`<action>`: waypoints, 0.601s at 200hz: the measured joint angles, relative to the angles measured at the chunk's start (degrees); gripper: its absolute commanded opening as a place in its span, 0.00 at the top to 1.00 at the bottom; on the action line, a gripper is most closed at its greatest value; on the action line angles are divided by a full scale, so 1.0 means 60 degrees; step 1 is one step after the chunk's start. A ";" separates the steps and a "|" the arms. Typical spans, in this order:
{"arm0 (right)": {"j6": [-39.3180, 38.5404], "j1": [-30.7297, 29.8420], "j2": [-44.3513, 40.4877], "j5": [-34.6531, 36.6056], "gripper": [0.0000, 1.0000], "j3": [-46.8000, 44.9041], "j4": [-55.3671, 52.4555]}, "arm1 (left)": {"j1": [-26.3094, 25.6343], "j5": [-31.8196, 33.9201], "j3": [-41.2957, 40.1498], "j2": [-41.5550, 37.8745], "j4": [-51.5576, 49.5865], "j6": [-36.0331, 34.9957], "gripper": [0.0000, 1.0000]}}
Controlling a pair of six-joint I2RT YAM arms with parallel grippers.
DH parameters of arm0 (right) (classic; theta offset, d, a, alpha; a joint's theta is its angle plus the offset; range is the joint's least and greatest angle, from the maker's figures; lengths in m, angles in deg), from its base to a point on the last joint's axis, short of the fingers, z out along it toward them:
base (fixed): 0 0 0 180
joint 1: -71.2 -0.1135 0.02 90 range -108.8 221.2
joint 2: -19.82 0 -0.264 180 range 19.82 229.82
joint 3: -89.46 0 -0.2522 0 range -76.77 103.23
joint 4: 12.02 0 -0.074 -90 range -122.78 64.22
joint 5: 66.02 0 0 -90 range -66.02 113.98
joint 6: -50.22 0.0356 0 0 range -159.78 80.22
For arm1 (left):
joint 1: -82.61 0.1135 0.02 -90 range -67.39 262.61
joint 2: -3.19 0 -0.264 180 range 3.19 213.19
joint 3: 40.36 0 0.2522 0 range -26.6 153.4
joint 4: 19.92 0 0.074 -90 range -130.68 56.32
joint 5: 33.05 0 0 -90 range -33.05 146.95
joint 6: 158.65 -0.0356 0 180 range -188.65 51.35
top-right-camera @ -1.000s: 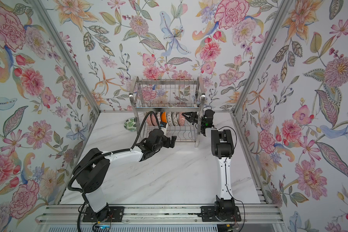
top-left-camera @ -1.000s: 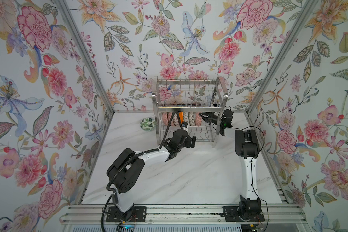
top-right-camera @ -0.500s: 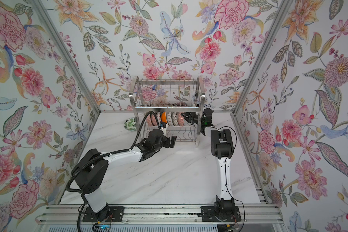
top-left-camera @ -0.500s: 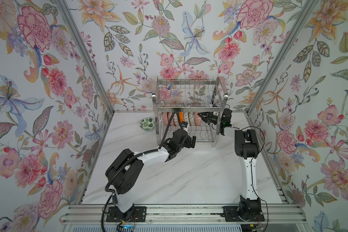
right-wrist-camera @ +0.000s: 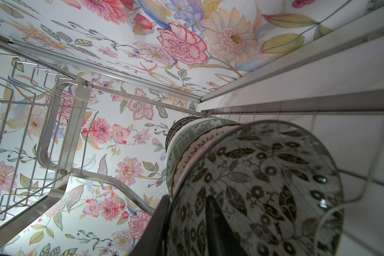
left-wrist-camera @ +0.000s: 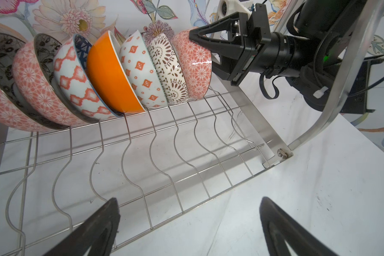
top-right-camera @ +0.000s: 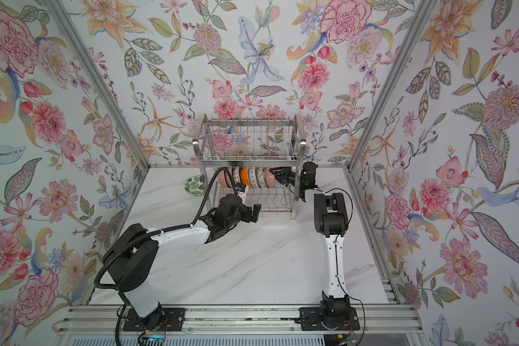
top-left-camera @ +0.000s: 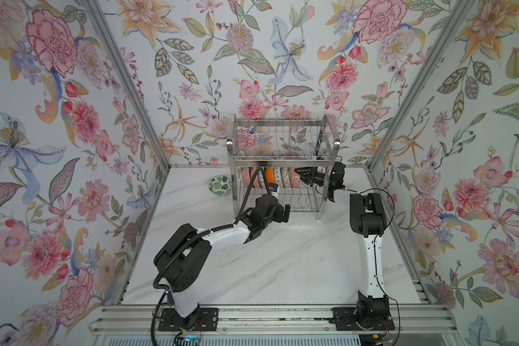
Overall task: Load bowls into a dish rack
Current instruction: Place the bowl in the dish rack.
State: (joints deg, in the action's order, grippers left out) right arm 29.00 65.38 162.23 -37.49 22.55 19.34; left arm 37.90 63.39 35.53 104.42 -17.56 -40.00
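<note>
Rack: the dish rack stands at the middle of the counter's far edge, with its legs on the marble.
Bowls: seven bowls lean on edge in one row along the back of the lower tier, the orange one mid-row.
Loose bowl: the green leaf bowl sits upright on the counter near the far edge, just beside the rack on the side toward the left edge.
Open room: bare marble runs from the rack's front to the near edge. The wavy wires in front of the row are free.
Left hand: the left hand hangs low before the lower tier's front rail, its fingers spread wide, holding and touching nothing.
Right hand: the right hand reaches in under the upper tier from the side toward the right edge. It straddles the rim of the end bowl, with one finger inside and one on the pink outside. I cannot tell whether it pinches.
</note>
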 measured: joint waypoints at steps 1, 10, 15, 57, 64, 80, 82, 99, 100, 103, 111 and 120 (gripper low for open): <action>0.0000 0.0000 -0.0004 0.0004 0.70 0.0000 -0.0007 | 0.0000 0.0000 0.0000 0.0000 0.0000 -0.0004 0.01; 0.0000 0.0000 -0.0033 0.0004 0.69 0.0000 -0.0091 | 0.0000 0.0000 0.0000 0.0000 0.0000 0.0000 0.01; 0.0000 0.0000 -0.0055 0.0004 0.69 0.0000 -0.0135 | 0.0000 0.0004 0.0000 0.0000 0.0000 0.0000 0.01; 0.0004 0.0004 -0.0233 0.0051 0.63 -0.0015 -0.0273 | -0.0058 0.0004 0.0000 -0.0004 -0.0004 0.0000 0.01; 0.0004 0.0004 -0.0280 0.0069 0.63 -0.0022 -0.0280 | -0.0073 0.0004 0.0000 -0.0004 -0.0004 0.0000 0.01; 0.0004 0.0004 -0.0401 0.0073 0.62 -0.0022 -0.0277 | -0.0091 0.0004 0.0000 -0.0007 -0.0004 0.0000 0.01; 0.0004 0.0004 -0.0419 0.0069 0.62 -0.0022 -0.0270 | -0.0091 0.0004 0.0000 -0.0007 -0.0004 0.0000 0.01; 0.0004 0.0040 -0.0481 0.0073 0.62 -0.0026 -0.0237 | -0.0117 0.0007 0.0000 -0.0018 -0.0004 0.0000 0.01; 0.0004 0.0040 -0.0484 0.0073 0.62 -0.0026 -0.0240 | -0.0117 0.0004 0.0000 -0.0018 -0.0004 0.0000 0.01; 0.0004 0.0047 -0.0484 0.0073 0.62 -0.0036 -0.0237 | -0.0117 0.0004 0.0000 -0.0018 -0.0004 0.0000 0.01; 0.0004 0.0058 -0.0488 0.0073 0.62 -0.0076 -0.0237 | -0.0117 0.0004 0.0000 -0.0025 -0.0004 0.0000 0.01; 0.0004 0.0076 -0.0495 0.0073 0.62 -0.0138 -0.0240 | -0.0117 0.0007 0.0000 -0.0033 -0.0007 0.0000 0.01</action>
State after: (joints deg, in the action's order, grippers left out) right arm 29.02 65.84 159.25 -37.06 21.72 17.90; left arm 37.20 63.43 35.53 104.22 -17.60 -40.00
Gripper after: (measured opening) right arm 0.376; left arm 0.993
